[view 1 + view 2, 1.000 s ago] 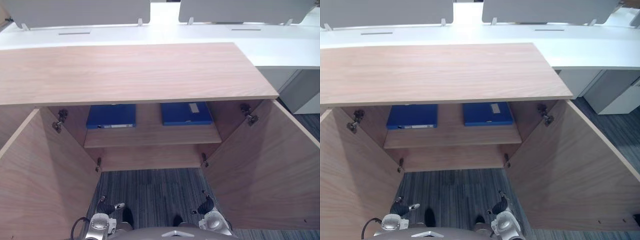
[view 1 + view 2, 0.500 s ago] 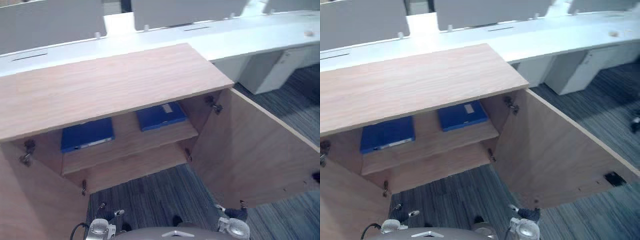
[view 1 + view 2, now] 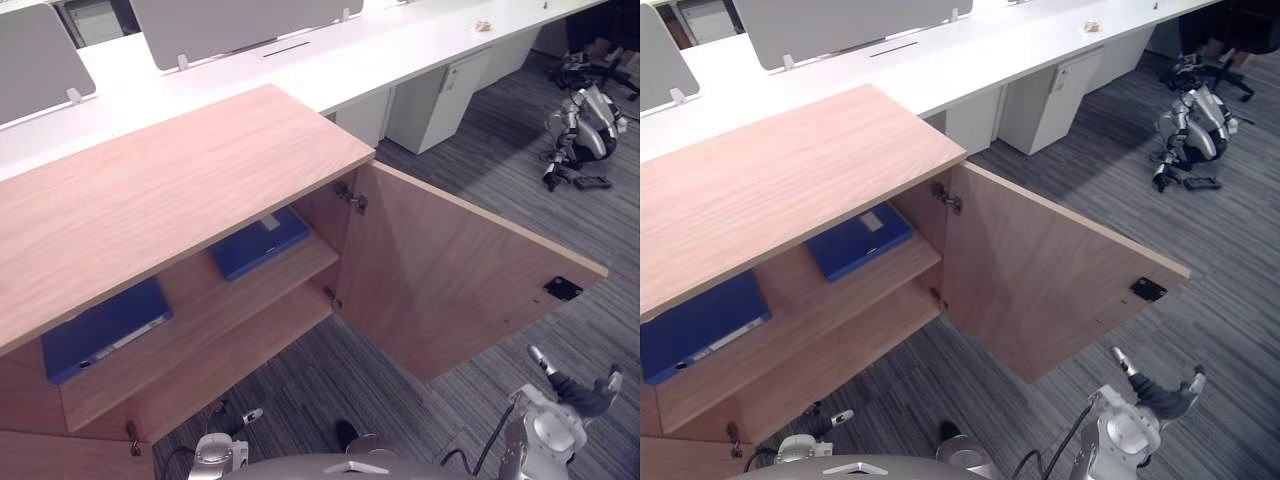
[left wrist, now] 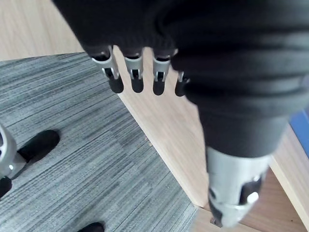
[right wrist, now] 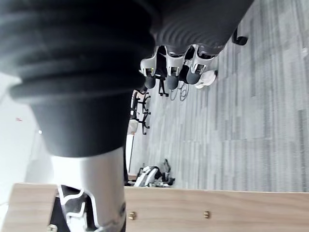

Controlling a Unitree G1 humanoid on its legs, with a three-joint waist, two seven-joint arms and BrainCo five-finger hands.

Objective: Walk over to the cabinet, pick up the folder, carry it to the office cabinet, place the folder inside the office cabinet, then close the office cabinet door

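Observation:
Two blue folders lie flat on the upper shelf of the open wooden cabinet [image 3: 150, 190]: one at the left [image 3: 100, 330], one further right [image 3: 258, 242] with a white label. My left hand [image 3: 243, 414] hangs low above the carpet in front of the cabinet, its fingers [image 4: 137, 72] relaxed and holding nothing. My right hand [image 3: 580, 392] is raised out to the right, past the open right door [image 3: 450, 270], its fingers [image 5: 171, 72] also loose and empty. Both hands are well apart from the folders.
The cabinet's right door stands wide open into the aisle. Behind the cabinet runs a long white desk [image 3: 300, 60] with grey screens [image 3: 230, 20] and a white drawer unit [image 3: 440, 95]. Another robot [image 3: 580, 125] sits on the grey carpet at the far right.
The camera has swung to the right, so the cabinet and folders now sit further left in the picture. My right hand has come out further to the right.

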